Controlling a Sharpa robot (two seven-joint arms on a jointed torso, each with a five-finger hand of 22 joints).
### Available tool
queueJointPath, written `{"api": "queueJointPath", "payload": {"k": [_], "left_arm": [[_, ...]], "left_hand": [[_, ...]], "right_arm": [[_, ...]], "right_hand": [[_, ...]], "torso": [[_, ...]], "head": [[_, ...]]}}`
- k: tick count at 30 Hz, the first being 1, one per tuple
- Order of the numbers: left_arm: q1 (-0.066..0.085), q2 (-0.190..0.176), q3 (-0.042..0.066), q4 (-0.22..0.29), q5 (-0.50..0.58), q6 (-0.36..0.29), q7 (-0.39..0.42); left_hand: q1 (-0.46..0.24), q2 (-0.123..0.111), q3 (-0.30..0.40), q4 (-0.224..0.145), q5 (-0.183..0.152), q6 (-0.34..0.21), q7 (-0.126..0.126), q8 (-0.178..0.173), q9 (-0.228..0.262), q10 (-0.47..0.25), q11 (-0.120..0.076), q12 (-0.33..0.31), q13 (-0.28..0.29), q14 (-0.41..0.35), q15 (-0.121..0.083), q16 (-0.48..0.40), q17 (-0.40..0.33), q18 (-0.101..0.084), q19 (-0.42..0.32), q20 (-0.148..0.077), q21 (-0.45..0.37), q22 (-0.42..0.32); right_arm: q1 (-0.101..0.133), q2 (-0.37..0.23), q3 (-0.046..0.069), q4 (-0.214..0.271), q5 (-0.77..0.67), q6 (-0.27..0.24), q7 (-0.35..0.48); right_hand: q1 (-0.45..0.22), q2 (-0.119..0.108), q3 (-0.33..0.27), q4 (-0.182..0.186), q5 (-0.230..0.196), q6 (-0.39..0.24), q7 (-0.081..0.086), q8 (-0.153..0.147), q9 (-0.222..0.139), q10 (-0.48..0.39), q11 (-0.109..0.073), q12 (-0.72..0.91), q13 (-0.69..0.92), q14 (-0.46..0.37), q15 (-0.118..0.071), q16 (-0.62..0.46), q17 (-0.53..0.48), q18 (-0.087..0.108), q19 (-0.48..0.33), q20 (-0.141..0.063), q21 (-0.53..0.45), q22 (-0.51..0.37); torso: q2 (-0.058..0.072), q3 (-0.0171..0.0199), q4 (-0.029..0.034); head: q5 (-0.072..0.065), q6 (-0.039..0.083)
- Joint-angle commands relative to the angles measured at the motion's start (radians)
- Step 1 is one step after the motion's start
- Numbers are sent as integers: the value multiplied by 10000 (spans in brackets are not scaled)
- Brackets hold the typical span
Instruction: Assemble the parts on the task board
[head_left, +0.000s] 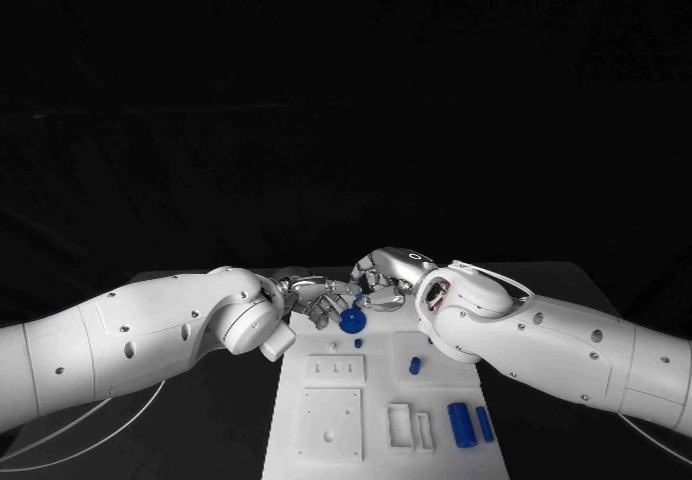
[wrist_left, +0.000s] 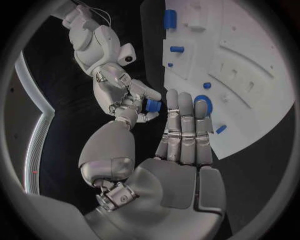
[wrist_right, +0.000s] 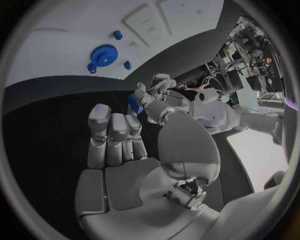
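The white task board (head_left: 378, 400) lies in the middle of the table, also seen in the left wrist view (wrist_left: 237, 60). Both hands meet just above its far end. My right hand (head_left: 389, 278) pinches a small blue part (wrist_left: 152, 105) at its fingertips; the same blue part (wrist_right: 133, 102) sits between the two hands. My left hand (head_left: 315, 296) holds its fingers (wrist_left: 186, 130) straight and close together, with its thumb reaching close to that part. A blue gear (head_left: 351, 320) stands on the board right below the hands.
On the board lie a small blue peg (head_left: 358, 343), a short blue cylinder (head_left: 415, 365) and two longer blue cylinders (head_left: 463, 425) near the front right. White raised blocks (head_left: 333, 425) take up the board's left half. Black table surrounds the board.
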Motion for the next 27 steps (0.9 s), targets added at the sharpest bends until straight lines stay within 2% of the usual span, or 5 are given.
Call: {"api": "queueJointPath", "payload": {"k": [1, 8, 13, 27], "left_arm": [[10, -12, 2, 55, -216, -211, -127], [9, -25, 2, 96, -123, -156, -89], [9, -18, 3, 165, -33, -110, -77], [8, 41, 4, 167, 107, -117, -64]], "left_hand": [[-6, 113, -80, 19, -23, 113, 3, -21, -10, -119, 21, -51, 3, -59, 0, -33, -17, -61, -69, -448, -37, -13], [-47, 182, -128, 117, -20, 299, -27, 17, -12, -220, 18, -88, 43, -84, 8, -25, -43, -87, -106, -455, -57, -21], [-10, 282, -141, 159, -9, 488, -81, 75, 1, -221, -11, -77, 89, -91, 4, -8, -56, -98, -126, -463, -62, -20], [179, 448, -288, 167, -2, 956, -238, 169, 21, -47, -138, 92, 296, -83, -23, 86, -81, -127, -136, -494, -37, 0]], "right_arm": [[-10, 56, 1, 42, -246, -21, -180], [-39, 107, -4, 87, -326, 34, -212], [-49, 140, -11, 50, -409, 44, -253], [-105, 273, -18, 97, -412, 109, -253]], "right_hand": [[48, -29, 69, 20, -51, 1063, 462, 55, 75, 62, -17, 0, -4, 28, -45, 7, -1, 682, 27, -45, 30, 109], [42, -40, 101, 21, -50, 1070, 460, 48, 80, 80, -19, 0, -1, 35, -48, 3, -2, 682, 37, -45, 27, 104], [37, -48, 118, 22, -51, 1076, 458, 45, 83, 82, -20, -5, -6, 39, -49, 1, -3, 682, 42, -44, 25, 101], [27, -64, 170, 24, -51, 1089, 454, 36, 91, 101, -24, -9, -6, 50, -52, -6, -4, 682, 57, -43, 21, 94]], "torso": [[22, -1, -12], [25, 2, -7], [33, -10, -6], [37, -10, 3]], "head": [[-6, 10], [2, 2], [-4, -15], [5, -56]]}}
